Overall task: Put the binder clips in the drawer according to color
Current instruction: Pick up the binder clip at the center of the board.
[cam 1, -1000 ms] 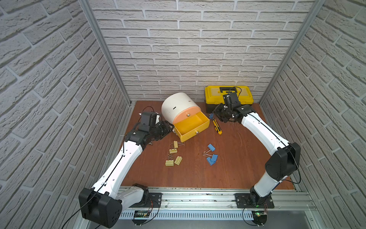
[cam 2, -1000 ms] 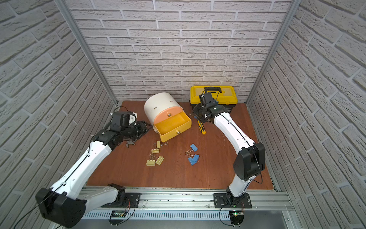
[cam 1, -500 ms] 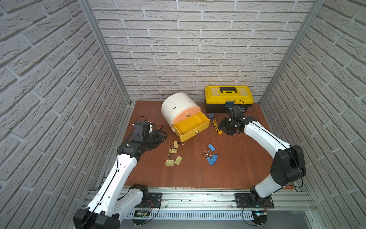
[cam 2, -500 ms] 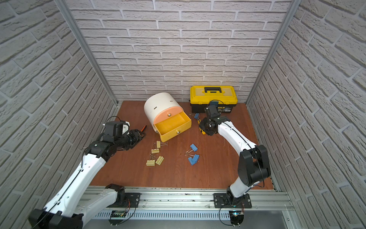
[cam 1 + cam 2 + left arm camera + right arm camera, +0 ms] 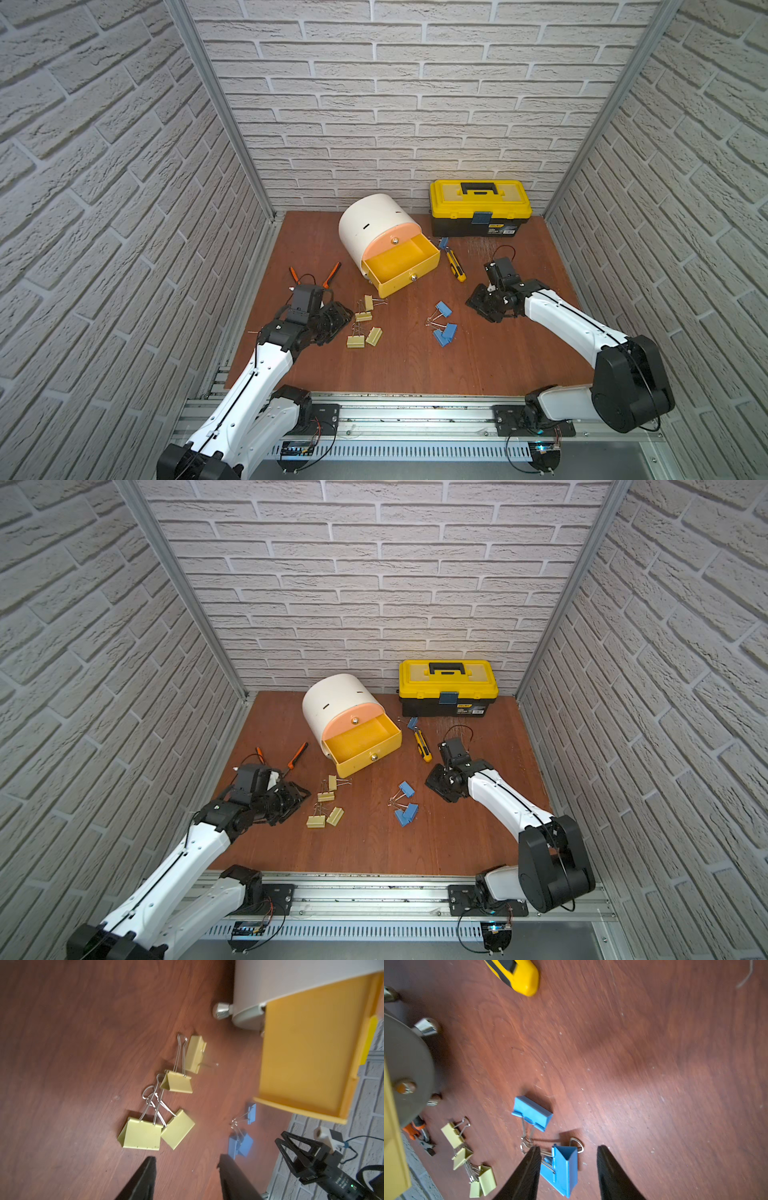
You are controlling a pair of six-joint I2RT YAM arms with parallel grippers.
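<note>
The drawer, a white barrel cabinet (image 5: pixel 370 224), lies at the back with its yellow drawer (image 5: pixel 401 266) pulled out and nothing in it. Several pale yellow binder clips (image 5: pixel 363 320) lie in front of it, and three blue binder clips (image 5: pixel 444 328) lie to their right. Another blue clip (image 5: pixel 444 242) sits by the toolbox. My left gripper (image 5: pixel 337 322) is open just left of the yellow clips (image 5: pixel 143 1136), holding nothing. My right gripper (image 5: pixel 482 305) is open to the right of the blue clips. In the right wrist view a blue clip (image 5: pixel 564 1169) shows between its fingers, untouched.
A yellow-and-black toolbox (image 5: pixel 480 205) stands against the back wall. A yellow utility knife (image 5: pixel 455 266) lies right of the open drawer. Orange-handled pliers (image 5: pixel 332 274) lie behind the left gripper. Brick walls close in both sides.
Both arms have drawn back from the cabinet and toolbox towards the front, the left to the yellow clips, the right to the blue ones. The right jaws have widened.
</note>
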